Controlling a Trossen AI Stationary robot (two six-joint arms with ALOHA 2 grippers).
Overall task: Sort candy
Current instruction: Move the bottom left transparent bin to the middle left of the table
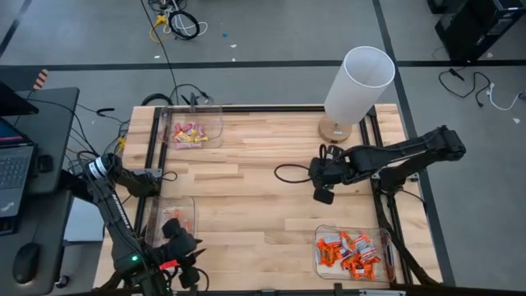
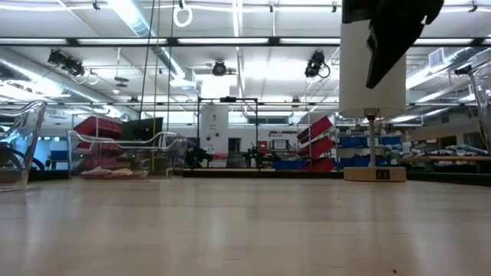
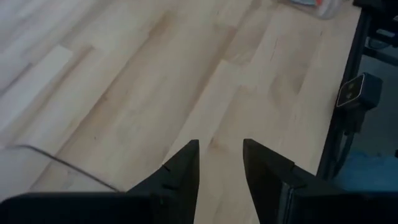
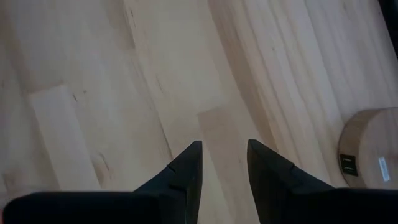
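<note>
Candy, sorted by colour into clear plastic rectangular bins on the pale wood-plank table [image 1: 246,181]. Left to right:

- Left end effector [image 1: 182,243], at 7 o'clock beside a clear bin [image 1: 168,215] whose contents cannot be made out; fingers [image 3: 180,177] a narrow gap apart, holding nothing.
- Pink and yellow wrapped candy [image 1: 188,133], in a bin at 11 o'clock.
- Right end effector [image 1: 323,195], just right of centre, over bare wood; fingers [image 4: 184,168] narrowly parted, empty.
- Tall white cylindrical lamp [image 1: 353,86] on a round wooden base, at 1 o'clock, near the right arm's reach.
- Bright orange wrapped candy [image 1: 353,251], in a bin at 5 o'clock.

No loose sweets show between bins; both arms are still moving above the table.
</note>
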